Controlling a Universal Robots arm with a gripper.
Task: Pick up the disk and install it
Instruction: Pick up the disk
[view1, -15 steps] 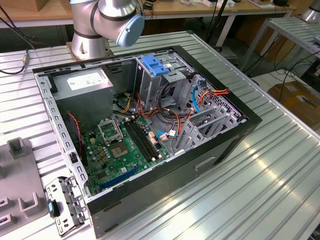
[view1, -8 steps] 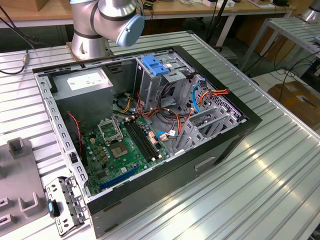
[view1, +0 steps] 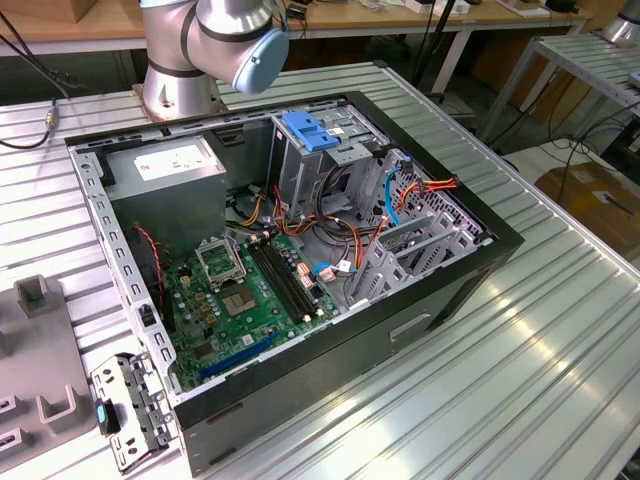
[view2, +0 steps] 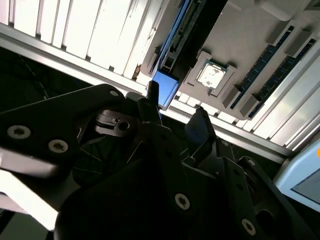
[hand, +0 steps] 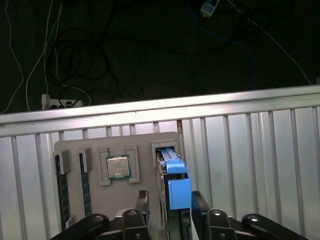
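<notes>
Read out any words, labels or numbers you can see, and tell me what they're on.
Nothing can be read.
Power supply label: print too small.
Motherboard: markings too small.
Processor chip on the grey tray: markings blurred.
Disk: no print seen.

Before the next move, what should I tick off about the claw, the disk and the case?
1. The disk stands in its slot on the grey holder: ok.
2. The claw is lined up with the disk, a finger to each side, in both wrist views: ok.
3. Jaws apart, nothing clamped: ok.
4. Fingers touching the disk's blue rails: cannot tell.
5. Open case lies lid-off, inside exposed: ok.
6. Free bay in the drive cage: cannot tell.
</notes>
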